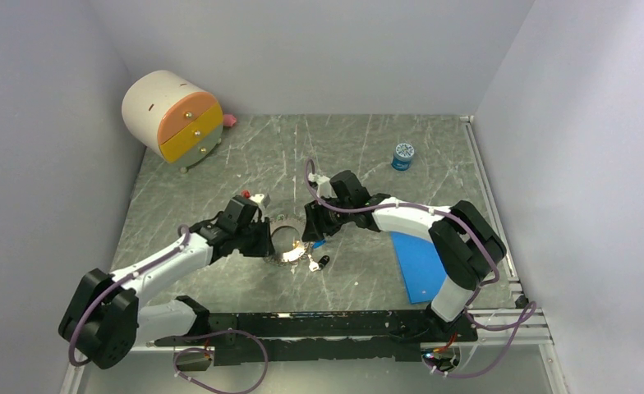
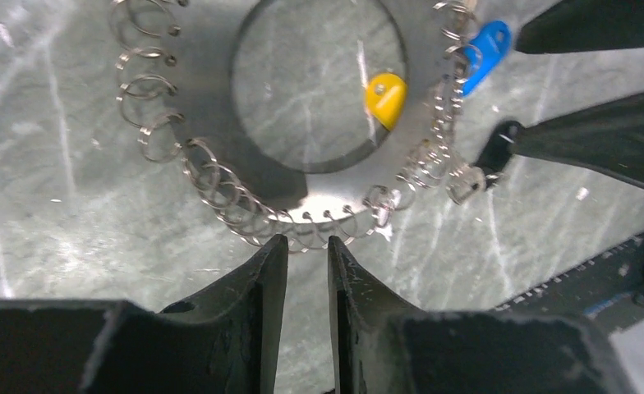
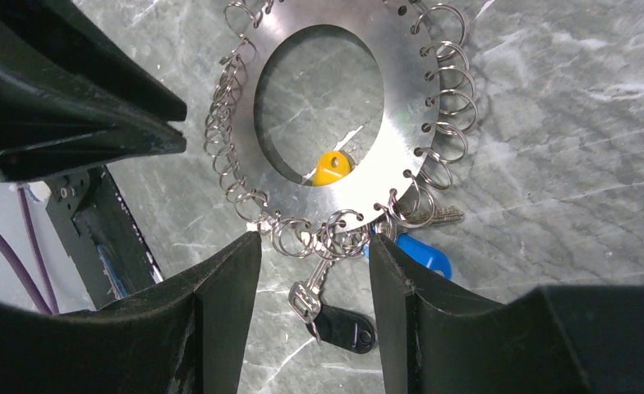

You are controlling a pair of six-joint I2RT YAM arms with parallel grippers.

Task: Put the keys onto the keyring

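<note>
Near the middle of the worktop point(image 1: 343, 156), the left gripper point(image 2: 308, 246), jaws barely parted, points at one edge of the flat-lying keyring point(image 3: 401, 98). The right gripper point(image 3: 315, 240) stands wide astride the opposite edge, where a blue key point(image 3: 421, 254), black key point(image 3: 343, 328) and yellow key point(image 3: 333, 167) lie close together.

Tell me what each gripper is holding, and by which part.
Right gripper: nothing; its open jaws straddle the keyring's rim. Left gripper: nothing; its narrow tips sit at the wire loops on the rim.

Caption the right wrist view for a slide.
Open right gripper brackets the keyring edge near yellow key, blue key, black key.
</note>
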